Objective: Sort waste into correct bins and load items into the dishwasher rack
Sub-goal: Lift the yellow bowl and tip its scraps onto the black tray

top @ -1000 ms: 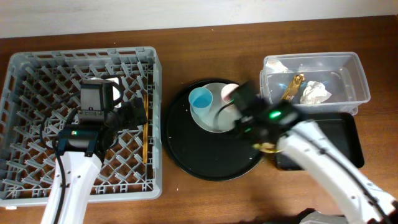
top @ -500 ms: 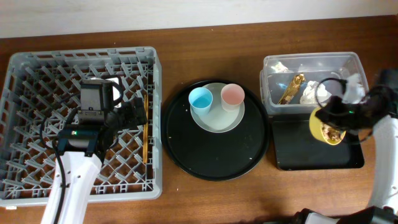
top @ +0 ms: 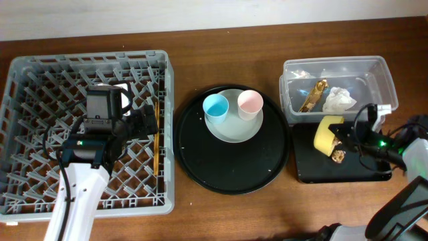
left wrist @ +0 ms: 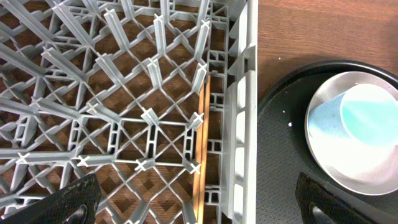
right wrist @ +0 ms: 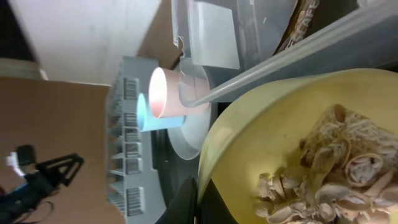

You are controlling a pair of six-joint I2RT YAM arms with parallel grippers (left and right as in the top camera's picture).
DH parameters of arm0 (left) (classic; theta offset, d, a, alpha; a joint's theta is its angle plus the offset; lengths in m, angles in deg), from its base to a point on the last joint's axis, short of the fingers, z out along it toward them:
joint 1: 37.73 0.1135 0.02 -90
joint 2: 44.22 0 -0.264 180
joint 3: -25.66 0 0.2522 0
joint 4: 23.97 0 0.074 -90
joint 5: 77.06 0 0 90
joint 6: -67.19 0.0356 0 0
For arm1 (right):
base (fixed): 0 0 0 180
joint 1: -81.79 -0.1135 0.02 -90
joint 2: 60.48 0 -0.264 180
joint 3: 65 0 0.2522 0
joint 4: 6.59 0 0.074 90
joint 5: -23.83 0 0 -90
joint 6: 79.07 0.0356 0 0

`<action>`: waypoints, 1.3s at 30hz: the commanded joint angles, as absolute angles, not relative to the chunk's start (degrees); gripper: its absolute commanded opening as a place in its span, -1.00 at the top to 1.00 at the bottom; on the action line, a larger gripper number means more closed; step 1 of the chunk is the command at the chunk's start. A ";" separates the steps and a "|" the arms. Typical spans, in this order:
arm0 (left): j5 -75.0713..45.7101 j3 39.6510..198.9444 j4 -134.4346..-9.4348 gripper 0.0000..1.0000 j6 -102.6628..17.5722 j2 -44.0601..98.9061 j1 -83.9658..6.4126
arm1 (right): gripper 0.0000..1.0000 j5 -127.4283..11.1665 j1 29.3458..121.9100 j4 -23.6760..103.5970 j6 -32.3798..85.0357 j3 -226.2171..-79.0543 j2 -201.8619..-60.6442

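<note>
We see a brown wooden table (top: 227,214) with a strip of pale wall (top: 200,13) along its far edge. At the left the grey rack (top: 40,87) holds the chopsticks (top: 157,137), which lie along its right wall. The left gripper (top: 146,122) hangs above the lattice, its fingers spread wide with nothing between them. The round black tray (top: 200,167) in the middle carries the plate (top: 234,130), with the blue cup (top: 216,107) and pink cup (top: 250,103) standing on it. The clear tub (top: 381,73) holds the napkin (top: 339,99) and the foil wrapper (top: 313,95). The wrapper's print is cut off and blurred in the right wrist view, so we cannot read it. The right gripper (top: 340,136) is clamped on the yellow bowl (top: 325,134), which is tipped on its side over the black rectangular tray (top: 354,171). Only the right wrist view shows the bowl's inside, where the food scraps (right wrist: 323,168) sit. The overhead view shows a brown bit at the bowl's lower rim.
</note>
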State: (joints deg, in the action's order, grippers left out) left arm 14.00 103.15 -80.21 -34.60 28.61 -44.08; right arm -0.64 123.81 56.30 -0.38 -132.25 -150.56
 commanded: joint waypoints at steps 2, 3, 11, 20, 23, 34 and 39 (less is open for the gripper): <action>14.41 104.04 -80.03 -0.98 -35.15 27.98 -43.95 | 0.92 9.59 130.19 53.72 -2.33 -130.53 -150.65; 14.41 104.04 -80.03 -0.98 -35.15 27.98 -43.95 | 0.92 10.93 131.66 53.35 -2.33 -130.27 -150.65; 14.41 104.04 -80.03 -0.98 -35.15 27.98 -43.95 | 0.92 16.87 135.46 53.15 -2.37 -129.52 -150.96; 14.41 104.04 -80.03 -0.98 -35.15 27.98 -43.95 | 0.92 22.75 135.44 54.90 -1.26 -128.71 -150.96; 14.41 104.04 -80.03 -0.98 -35.12 27.98 -43.95 | 0.92 22.75 135.46 56.52 1.35 -128.58 -150.96; 14.41 104.04 -80.03 -0.98 -35.15 27.98 -43.95 | 0.92 22.75 135.48 59.42 5.28 -128.58 -150.96; 14.41 104.04 -80.03 -0.98 -35.15 27.98 -43.95 | 0.92 22.77 135.44 61.85 4.30 -128.58 -150.96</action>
